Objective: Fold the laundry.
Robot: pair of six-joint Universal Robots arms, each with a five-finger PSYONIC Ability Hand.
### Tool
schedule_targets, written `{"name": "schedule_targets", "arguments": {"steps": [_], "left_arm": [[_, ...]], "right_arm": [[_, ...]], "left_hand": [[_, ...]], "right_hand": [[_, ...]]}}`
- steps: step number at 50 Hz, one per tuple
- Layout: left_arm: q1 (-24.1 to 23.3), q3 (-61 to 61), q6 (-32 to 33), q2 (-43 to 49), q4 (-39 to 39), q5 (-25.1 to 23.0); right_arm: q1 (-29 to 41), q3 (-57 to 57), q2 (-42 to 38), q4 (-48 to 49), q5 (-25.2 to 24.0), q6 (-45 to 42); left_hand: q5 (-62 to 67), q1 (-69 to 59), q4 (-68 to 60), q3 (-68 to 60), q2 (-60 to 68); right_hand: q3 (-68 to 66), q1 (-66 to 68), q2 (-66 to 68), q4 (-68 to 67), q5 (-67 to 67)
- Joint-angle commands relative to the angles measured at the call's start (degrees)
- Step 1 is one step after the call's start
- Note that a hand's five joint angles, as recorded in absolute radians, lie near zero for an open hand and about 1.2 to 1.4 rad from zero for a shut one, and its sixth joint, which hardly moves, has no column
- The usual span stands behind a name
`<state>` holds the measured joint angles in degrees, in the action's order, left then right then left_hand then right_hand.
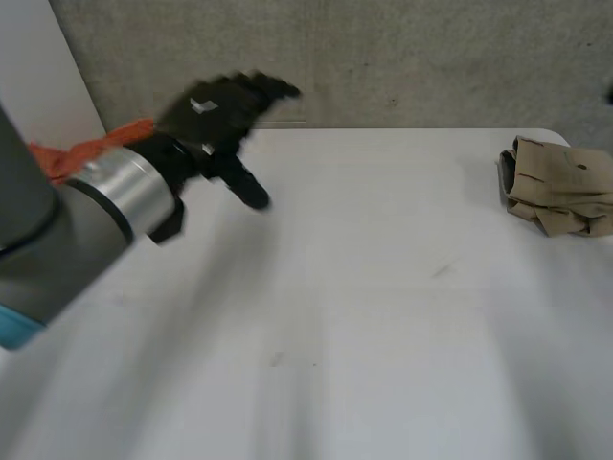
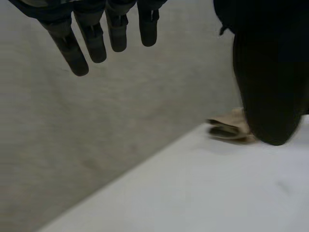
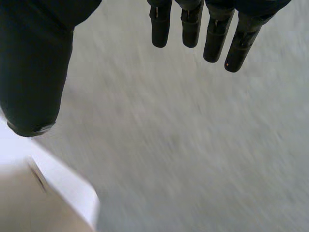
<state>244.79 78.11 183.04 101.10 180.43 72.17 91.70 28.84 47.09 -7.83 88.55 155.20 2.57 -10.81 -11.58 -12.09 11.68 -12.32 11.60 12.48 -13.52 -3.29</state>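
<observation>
At the upper left of the frame, my left hand [image 1: 225, 115] hovers over the worktop [image 1: 335, 316], fingers straight, holding nothing. Just left of it, partly behind the arm, lies an orange cloth [image 1: 81, 153], its long axis running towards the hand. The tan bundle [image 1: 560, 187] sits well apart at the right edge. My right hand [image 3: 193, 24] is likewise relaxed and empty. I judge the orange cloth falls to the left hand.
</observation>
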Motion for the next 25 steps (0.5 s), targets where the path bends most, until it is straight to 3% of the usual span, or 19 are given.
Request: {"name": "schedule_targets", "arguments": {"steps": [1, 6, 12, 19, 25], "left_arm": [[9.2, -0.8, 0.4, -0.5, 6.6, 0.6], [18.9, -2.9, 2.1, 6.2, 8.6, 0.0], [25.6, -8.8, 9.3, 17.1, 8.8, -1.7], [30.6, -20.5, 22.4, 34.2, 10.1, -2.9], [32.6, -26.9, 25.8, 43.3, 16.6, -5.1]], "right_arm": [[14.0, 12.2, 8.4, 0.2, -5.5, 5.7], [22.6, 21.4, 10.7, 0.4, -6.0, 5.6], [32.0, 32.1, 11.4, 1.2, -6.1, 4.1], [34.2, 41.4, 11.4, 1.6, -6.2, 0.5], [33.4, 48.3, 12.9, 3.3, -6.5, 0.0]], "left_hand": [[-2.5, 0.8, 1.5, 2.0, -1.6], [-2.6, 0.8, 1.6, 2.1, -1.7], [-2.6, 0.8, 1.6, 2.1, -1.7], [2.2, -3.9, -3.2, -2.6, 3.0], [6.9, -8.7, -7.9, -7.4, 7.8]], "right_hand": [[2.3, -1.6, -2.5, 3.5, 3.3], [2.3, -1.6, -2.5, 3.5, 3.3], [2.3, -1.6, -2.5, 3.5, 3.3], [2.3, -1.6, -2.5, 3.5, 3.3], [2.3, -1.6, -2.5, 3.5, 3.3]]}}
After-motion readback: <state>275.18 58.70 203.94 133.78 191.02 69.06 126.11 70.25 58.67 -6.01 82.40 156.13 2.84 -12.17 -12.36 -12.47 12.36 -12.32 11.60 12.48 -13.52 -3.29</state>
